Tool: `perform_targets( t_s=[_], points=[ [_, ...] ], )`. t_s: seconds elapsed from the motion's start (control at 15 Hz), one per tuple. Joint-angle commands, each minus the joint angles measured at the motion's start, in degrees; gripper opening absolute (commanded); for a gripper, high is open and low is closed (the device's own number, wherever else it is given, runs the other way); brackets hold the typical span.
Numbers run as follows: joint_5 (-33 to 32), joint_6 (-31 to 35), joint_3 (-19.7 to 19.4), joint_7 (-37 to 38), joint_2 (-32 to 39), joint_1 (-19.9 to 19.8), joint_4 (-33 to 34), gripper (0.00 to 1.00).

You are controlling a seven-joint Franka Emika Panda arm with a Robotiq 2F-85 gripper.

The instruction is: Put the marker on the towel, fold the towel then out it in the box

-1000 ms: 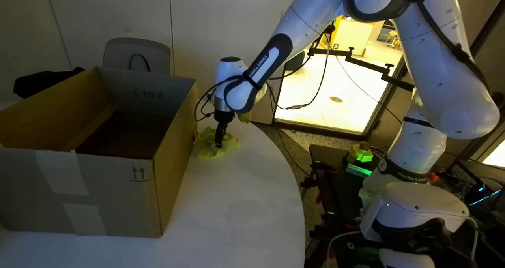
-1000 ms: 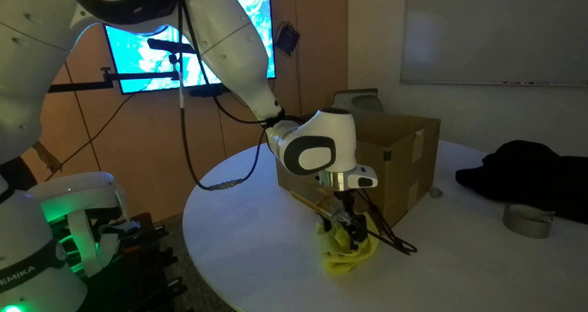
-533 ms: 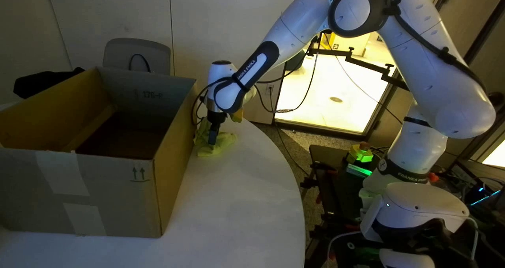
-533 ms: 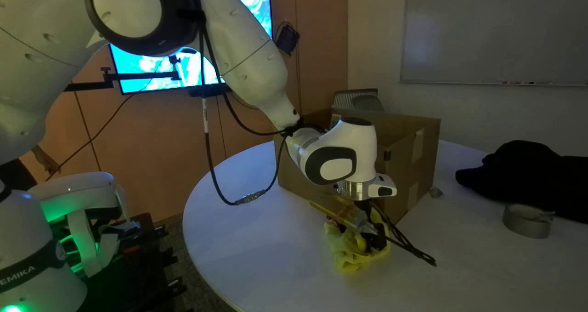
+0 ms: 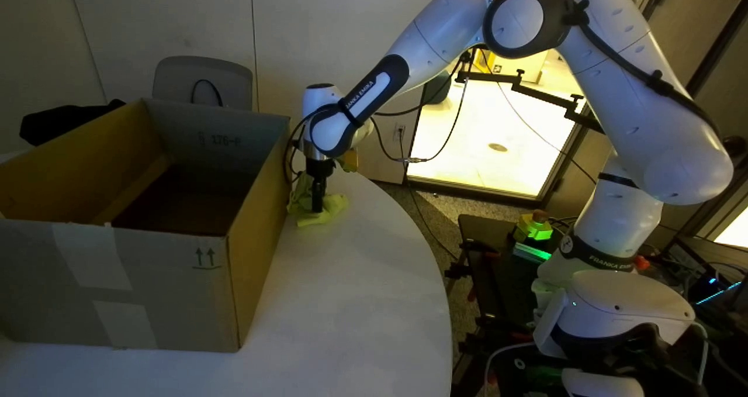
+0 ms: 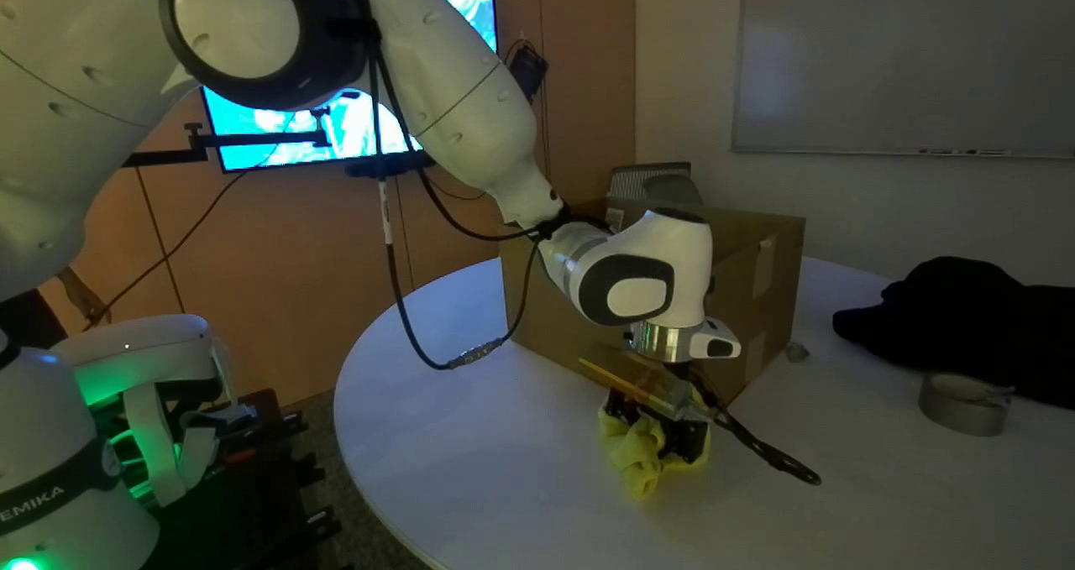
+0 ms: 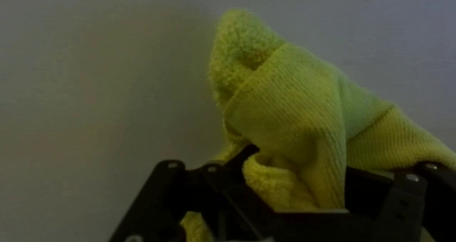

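Note:
The yellow towel (image 5: 327, 209) lies crumpled on the table beside the cardboard box (image 5: 169, 292). My gripper (image 6: 655, 431) points down into the towel, its fingers drawn together with bunched cloth filling the space between them. Close up in the wrist view, folds of the towel (image 7: 295, 103) rise between the two dark fingers, and one loose corner sticks out beyond them. The box stands open at the top, and the part of its floor that shows is bare. The marker is hidden or out of view.
The box wall rises right beside the towel and gripper. On the white round table (image 6: 470, 419) are a grey tape roll (image 6: 964, 404), a black garment (image 6: 966, 326) and a small grey lump (image 6: 796, 352). A chair (image 5: 204, 81) stands behind the box.
The gripper has shifted a little across the towel toward the box. Its fingers have come together from wide apart, and the towel has bunched up and drawn in between them.

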Motion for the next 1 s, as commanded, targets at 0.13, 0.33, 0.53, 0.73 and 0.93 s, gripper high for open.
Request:
perform_targets(
  t_s=[0.13,0.33,0.53,0.73,0.93],
  points=[
    [2.71,-7.45,0.57,-0.8,-2.83,-1.58,1.16,0.07],
    [4.92,-7.88,0.48,0.92,-8.12,-1.47,-1.74,0.11],
    [6.57,-8.89,-0.27,4.05,-13.31,-0.04,-3.07,0.13],
    [7.28,-9.18,-0.93,8.55,-18.88,1.93,-4.58,0.12],
    [8.38,-8.47,-1.24,12.7,-24.75,3.71,-6.86,0.12]
  ],
)
